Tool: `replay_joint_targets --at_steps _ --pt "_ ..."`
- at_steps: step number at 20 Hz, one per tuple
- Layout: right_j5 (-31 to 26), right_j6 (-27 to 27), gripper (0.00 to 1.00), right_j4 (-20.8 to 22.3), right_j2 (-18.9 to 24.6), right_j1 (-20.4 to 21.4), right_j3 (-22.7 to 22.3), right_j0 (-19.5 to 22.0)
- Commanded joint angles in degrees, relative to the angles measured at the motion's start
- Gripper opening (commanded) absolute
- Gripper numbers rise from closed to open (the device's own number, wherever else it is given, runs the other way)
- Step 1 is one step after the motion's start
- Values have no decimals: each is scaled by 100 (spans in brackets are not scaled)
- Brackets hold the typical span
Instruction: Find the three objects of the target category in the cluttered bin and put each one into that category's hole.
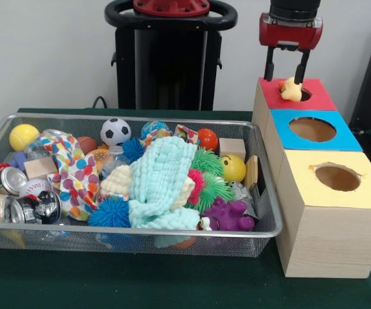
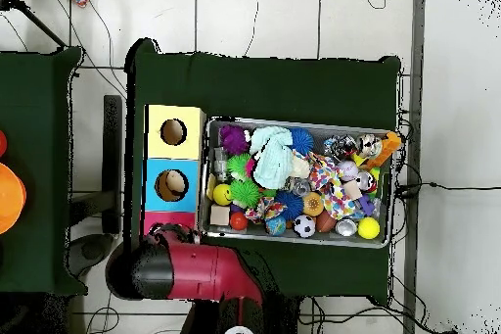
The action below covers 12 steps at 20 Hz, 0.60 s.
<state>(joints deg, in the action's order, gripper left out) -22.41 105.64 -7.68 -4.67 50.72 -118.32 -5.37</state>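
My gripper hangs open over the far box, its fingers spread just above the red-surround hole. A small pale yellow plush animal with orange parts lies on the red paper at the hole's left edge, below the fingertips and apart from the left one. The wire-mesh bin stands to the left of the boxes, full of clutter. No tan teddy bear shows in it. In the overhead view my arm covers the gripper and most of the red surround; the bin's rim shows.
The blue-surround hole and the yellow-surround hole top the nearer boxes. The bin holds a mint cloth, a soccer ball, spiky balls, a purple toy, a yellow smiley ball and cans.
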Motion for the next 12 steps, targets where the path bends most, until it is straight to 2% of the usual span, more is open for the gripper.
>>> replay_joint_targets --at_steps 1,5,6,12 --pt "-625 737 100 44 125 7 413 -14" --pt "-367 706 100 94 133 55 254 -22" --pt "-319 711 0 98 137 65 223 -30" --pt "-153 629 0 111 237 84 57 55"
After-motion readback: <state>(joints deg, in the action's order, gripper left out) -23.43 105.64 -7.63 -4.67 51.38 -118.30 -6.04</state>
